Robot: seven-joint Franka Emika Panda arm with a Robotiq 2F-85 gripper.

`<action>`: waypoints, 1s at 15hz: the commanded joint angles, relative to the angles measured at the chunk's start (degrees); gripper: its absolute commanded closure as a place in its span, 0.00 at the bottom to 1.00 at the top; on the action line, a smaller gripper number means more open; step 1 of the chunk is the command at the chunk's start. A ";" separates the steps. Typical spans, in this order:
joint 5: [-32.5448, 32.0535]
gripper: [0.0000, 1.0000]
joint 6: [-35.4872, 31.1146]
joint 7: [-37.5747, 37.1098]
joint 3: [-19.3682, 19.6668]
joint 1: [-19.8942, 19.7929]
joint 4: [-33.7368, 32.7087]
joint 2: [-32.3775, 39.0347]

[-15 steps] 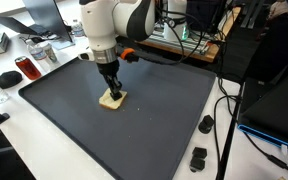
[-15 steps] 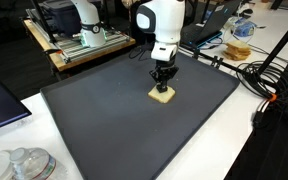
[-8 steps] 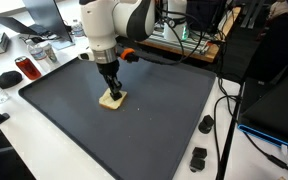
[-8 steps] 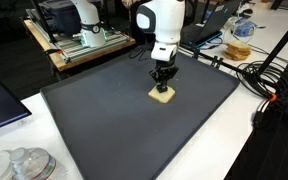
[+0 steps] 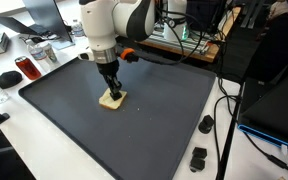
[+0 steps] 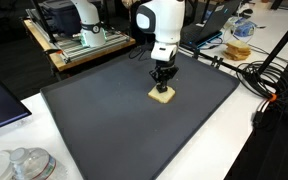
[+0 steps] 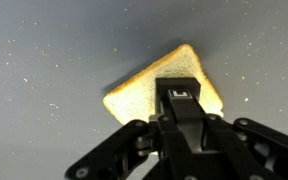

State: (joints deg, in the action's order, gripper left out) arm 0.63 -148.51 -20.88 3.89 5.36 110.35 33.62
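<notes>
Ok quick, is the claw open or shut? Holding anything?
Claw: mostly shut, tips down at the tan square piece on the dark mat; a grip on it cannot be told.

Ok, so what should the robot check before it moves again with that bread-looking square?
1. Jaws closed: not fully. The gripper is mostly shut, fingers a little apart.
2. Gripper lined up with the tan bread-like slice: ok. In the wrist view its tips sit over the slice's middle.
3. Slice really pinched: cannot tell. The fingers hide where they meet it.
4. Slice lying flat on the dark mat: ok, in both exterior views.
5. Other things far enough from the slice: ok. The small black parts lie off the mat's edge.
</notes>
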 commanded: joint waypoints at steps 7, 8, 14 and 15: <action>-0.68 0.95 -1.20 -2.95 2.12 2.33 -2.94 4.04; -0.65 0.95 -0.88 -3.03 2.17 2.50 -3.60 4.96; 1.28 0.95 -0.02 -2.14 0.77 1.53 -5.39 7.88; 1.61 0.95 0.16 -2.01 0.56 1.30 -5.41 8.04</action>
State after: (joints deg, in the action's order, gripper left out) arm 0.57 -147.39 -22.43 5.43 7.07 108.00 35.70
